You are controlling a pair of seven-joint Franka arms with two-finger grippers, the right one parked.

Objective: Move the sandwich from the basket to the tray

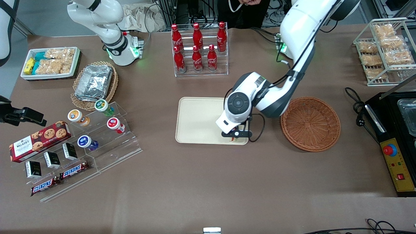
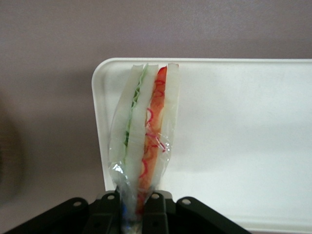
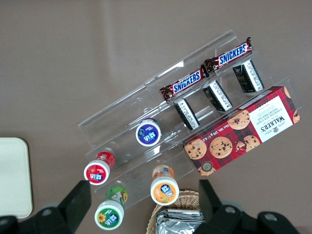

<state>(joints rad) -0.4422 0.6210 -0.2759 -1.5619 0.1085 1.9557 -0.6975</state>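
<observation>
I find the gripper positioned over the corner of the tray that lies nearest the front camera and closest to the basket, its fingers clamped together on the sandwich. In the wrist view the sandwich is a clear-wrapped wedge with green and red filling between pale bread layers, held above the tray surface near that rounded corner; I cannot tell whether it touches the tray. From the front, the arm's wrist housing covers nearly all of the sandwich, leaving only a sliver of orange showing beneath the gripper. I note the basket sits just beside the tray, toward the working arm's end of the table, with nothing in it. A clear rack of red cola bottles stands farther from the front camera than the tray, well apart from the gripper
</observation>
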